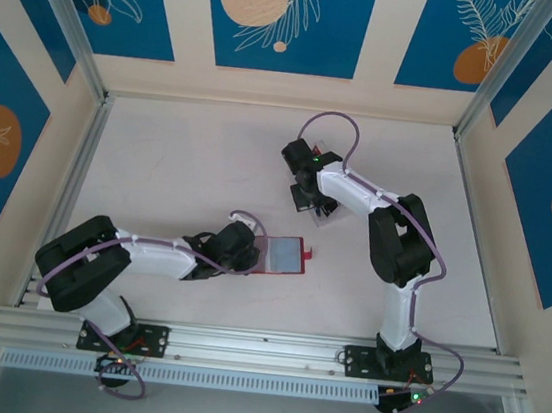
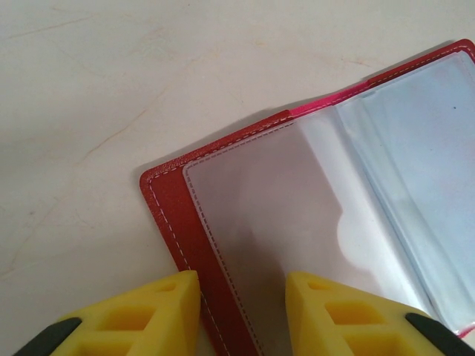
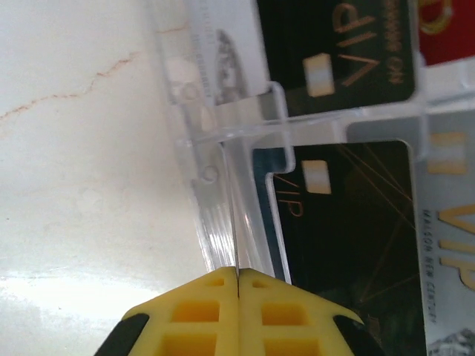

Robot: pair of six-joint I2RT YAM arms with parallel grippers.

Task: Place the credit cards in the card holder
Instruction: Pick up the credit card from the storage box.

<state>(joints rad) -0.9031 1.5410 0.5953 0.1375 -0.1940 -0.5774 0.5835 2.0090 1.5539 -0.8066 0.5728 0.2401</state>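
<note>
The card holder (image 1: 286, 256) lies open on the table, red outside with a pale shiny inside (image 2: 282, 222). My left gripper (image 1: 255, 249) is at its left end. In the left wrist view the gripper (image 2: 243, 297) is open, one yellow finger (image 2: 159, 311) outside the red border and the other over the clear pocket. My right gripper (image 1: 309, 201) is over the clear tray (image 3: 200, 148). Its tips (image 3: 237, 273) are shut, and a thin edge runs out from between them; I cannot tell whether that is a card or the tray wall. The tray holds two black cards (image 3: 338, 52) (image 3: 349, 222) and a red card (image 3: 445, 30).
A silvery card (image 3: 449, 245) lies at the tray's right side. Bare pale table (image 1: 180, 165) surrounds the wallet and tray. Aluminium rails (image 1: 68, 181) and painted walls close in the work area on three sides.
</note>
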